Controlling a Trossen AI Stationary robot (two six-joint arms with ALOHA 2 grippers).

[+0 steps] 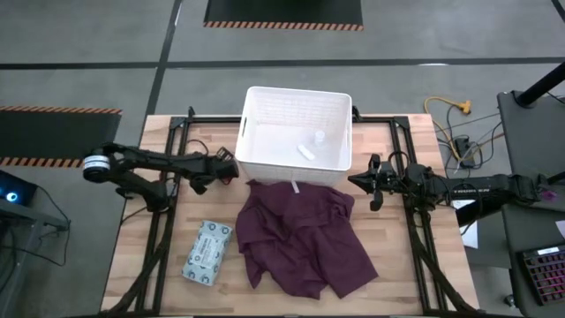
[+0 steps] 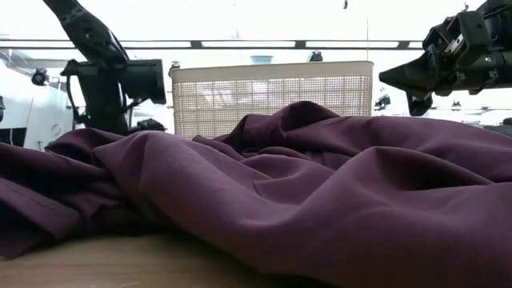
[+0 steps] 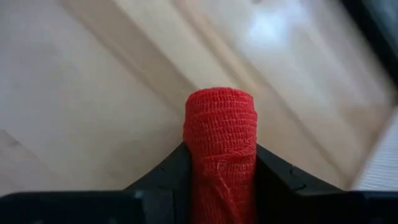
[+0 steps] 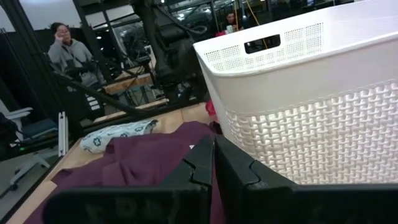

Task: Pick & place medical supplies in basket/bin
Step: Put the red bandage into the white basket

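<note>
In the left wrist view, the red oblong tube (image 3: 221,140), wrapped in woven gauze, sits between my left gripper's (image 3: 221,180) fingers. That gripper (image 1: 229,169) hovers at the white slotted basket's (image 1: 297,131) near-left corner. A small white bottle (image 1: 319,138) and a white stick (image 1: 306,152) lie on the basket's floor. The pale green patterned packet (image 1: 207,252) lies flat on the table, left of the maroon cloth (image 1: 305,234). My right gripper (image 1: 357,181) is shut and empty by the basket's near-right corner. My left gripper pinches the red tube between its two fingers (image 3: 166,173), one on each side of the tube's lower part (image 3: 219,177). The tube lies along the fingers, and its free end (image 3: 219,102) sticks out past them. It is lifted clear of the wooden table.
The maroon cloth lies crumpled over the table's middle, with its far edge against the basket's near wall (image 4: 311,124). Bare wood (image 1: 141,238) shows at the near left around the packet. A person (image 4: 68,53) stands in the room beyond the table's left side.
</note>
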